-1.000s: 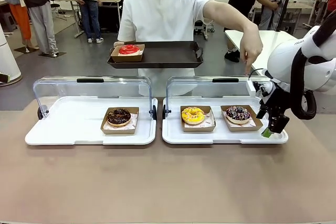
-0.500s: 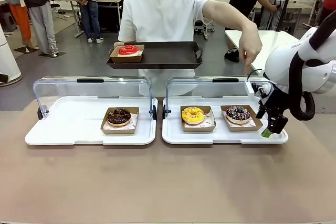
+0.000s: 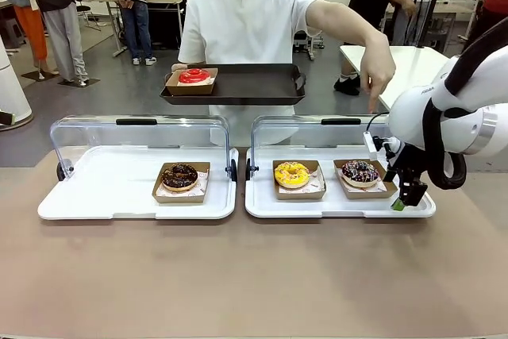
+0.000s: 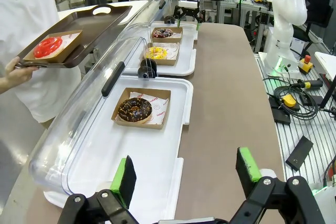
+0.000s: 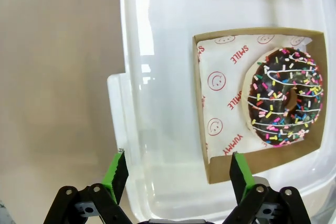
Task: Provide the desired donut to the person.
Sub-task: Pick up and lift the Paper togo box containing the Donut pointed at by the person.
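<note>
The person [image 3: 246, 21] holds a dark tray [image 3: 254, 83] carrying a red donut [image 3: 194, 75] and points a finger [image 3: 371, 103] down at the rightmost box. That box [image 5: 199, 103] holds a chocolate donut with coloured sprinkles [image 3: 360, 171] [image 5: 283, 97]. My right gripper [image 3: 405, 198] [image 5: 177, 169] hovers open over the white tray's near right corner, just beside the box, holding nothing. A yellow donut [image 3: 291, 174] sits left of it. My left gripper [image 4: 186, 171] is open and empty above the left tray's end, short of a chocolate donut [image 4: 135, 109].
Two white trays [image 3: 262, 208] [image 3: 95, 208] with raised clear lids [image 3: 139, 136] stand side by side on the brown table [image 3: 254, 275]. The near half of the table is bare. Bystanders and other tables stand behind the person.
My right arm has shifted slightly left, bringing the gripper closer to the sprinkled donut's box. The person's pointing hand and tray stay put.
</note>
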Motion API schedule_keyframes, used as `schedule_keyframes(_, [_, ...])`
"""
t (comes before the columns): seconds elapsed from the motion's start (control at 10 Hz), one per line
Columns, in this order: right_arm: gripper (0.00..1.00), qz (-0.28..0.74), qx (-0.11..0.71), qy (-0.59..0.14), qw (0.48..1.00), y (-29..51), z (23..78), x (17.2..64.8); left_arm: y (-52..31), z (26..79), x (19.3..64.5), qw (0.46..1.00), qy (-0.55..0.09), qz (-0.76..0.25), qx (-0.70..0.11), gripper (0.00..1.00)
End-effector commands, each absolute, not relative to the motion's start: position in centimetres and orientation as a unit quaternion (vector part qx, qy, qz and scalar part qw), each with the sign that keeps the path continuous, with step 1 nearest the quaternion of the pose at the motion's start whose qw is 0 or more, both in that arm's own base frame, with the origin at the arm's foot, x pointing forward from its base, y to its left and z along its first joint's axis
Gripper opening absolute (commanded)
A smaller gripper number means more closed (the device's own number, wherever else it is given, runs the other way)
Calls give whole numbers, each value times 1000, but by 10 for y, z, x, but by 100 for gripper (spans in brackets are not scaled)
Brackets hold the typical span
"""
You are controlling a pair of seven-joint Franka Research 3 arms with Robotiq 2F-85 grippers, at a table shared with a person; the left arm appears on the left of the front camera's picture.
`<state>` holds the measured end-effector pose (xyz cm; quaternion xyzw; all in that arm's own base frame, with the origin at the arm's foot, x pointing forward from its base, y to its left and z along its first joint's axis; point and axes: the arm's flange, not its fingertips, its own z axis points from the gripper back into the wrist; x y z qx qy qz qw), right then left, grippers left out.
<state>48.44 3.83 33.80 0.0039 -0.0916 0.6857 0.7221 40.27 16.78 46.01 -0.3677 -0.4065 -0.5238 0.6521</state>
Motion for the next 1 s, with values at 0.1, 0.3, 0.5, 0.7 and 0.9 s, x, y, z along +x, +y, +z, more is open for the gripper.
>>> schedule_keyframes(0.1, [100, 682, -1, -91, 726, 45, 332, 500, 169, 461, 402, 651, -412, -521, -367, 100])
schedule_keyframes(0.3, [100, 680, -8, -92, 727, 45, 329, 508, 169, 461, 402, 651, -412, -521, -367, 100])
schedule_keyframes(0.5, [100, 680, -9, -90, 728, 43, 326, 513, 169, 461, 402, 651, -412, -521, -367, 100])
schedule_keyframes(0.7, [100, 683, -3, -88, 725, 42, 324, 514, 169, 461, 402, 651, -412, -521, -367, 100])
schedule_keyframes(0.9, [41, 685, -1, -88, 724, 40, 323, 513, 169, 461, 402, 651, -412, -521, -367, 100])
